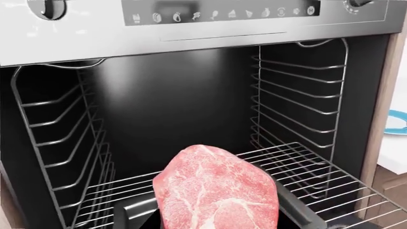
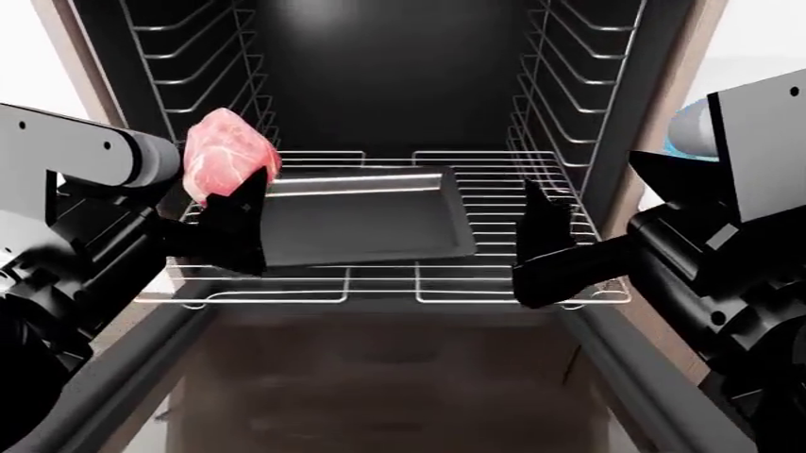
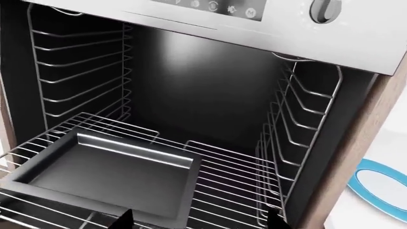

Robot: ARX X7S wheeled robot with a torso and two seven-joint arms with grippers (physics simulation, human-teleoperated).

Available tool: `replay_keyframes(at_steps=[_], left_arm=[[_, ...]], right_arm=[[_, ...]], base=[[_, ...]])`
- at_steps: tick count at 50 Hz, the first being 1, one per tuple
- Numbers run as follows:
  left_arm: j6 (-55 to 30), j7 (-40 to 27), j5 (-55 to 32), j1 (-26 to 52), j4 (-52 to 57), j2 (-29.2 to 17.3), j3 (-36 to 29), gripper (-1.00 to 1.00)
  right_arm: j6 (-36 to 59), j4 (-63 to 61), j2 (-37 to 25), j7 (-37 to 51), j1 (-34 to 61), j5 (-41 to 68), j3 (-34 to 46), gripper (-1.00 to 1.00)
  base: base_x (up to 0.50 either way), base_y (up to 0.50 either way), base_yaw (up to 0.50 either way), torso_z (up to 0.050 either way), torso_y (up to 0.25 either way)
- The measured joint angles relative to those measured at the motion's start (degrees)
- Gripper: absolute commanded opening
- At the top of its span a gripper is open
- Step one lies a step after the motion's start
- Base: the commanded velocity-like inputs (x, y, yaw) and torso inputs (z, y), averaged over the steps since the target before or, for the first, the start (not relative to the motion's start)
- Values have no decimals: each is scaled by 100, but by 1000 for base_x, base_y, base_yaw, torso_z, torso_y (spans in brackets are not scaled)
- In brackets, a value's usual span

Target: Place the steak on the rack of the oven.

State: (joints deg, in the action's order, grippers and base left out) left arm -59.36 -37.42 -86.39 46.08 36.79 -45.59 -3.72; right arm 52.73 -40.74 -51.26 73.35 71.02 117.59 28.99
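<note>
While my left gripper (image 2: 240, 203) is clamping the steak (image 2: 226, 154) at the tray's (image 2: 365, 222) 9 o'clock over the rack (image 2: 504, 189), my right gripper (image 2: 545, 247) is hanging open, holding nothing.

Red-pink, white-marbled steak (image 2: 229, 151); silver rack (image 2: 504, 278); black tray (image 2: 359, 222).

One steak (image 2: 226, 153), one rack (image 2: 504, 274), one tray (image 2: 359, 222).

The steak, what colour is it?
The steak is red-pink with white marbling, clearest in the left wrist view.
</note>
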Motion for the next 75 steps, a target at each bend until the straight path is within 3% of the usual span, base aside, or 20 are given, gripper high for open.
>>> replay_keyframes(at_steps=[18,45,75], left_arm=[[-55,-24,51,143,-137,77,-182,-100],[-252,223,794,754,-1161,755,-1120,-100],[35,988,2074,1292,-2614,1508,-2155,-100]], right_arm=[[-45,-70,-49,-32,-37,21,2,100],[-290,-449,-253,-128,-454,-276,-217,100],[-368,-527,-340,-142,-531,-384,-253,100]], base=[[28,0,0,0,1],[0,0,0,0,0],[0,0,0,0,1]])
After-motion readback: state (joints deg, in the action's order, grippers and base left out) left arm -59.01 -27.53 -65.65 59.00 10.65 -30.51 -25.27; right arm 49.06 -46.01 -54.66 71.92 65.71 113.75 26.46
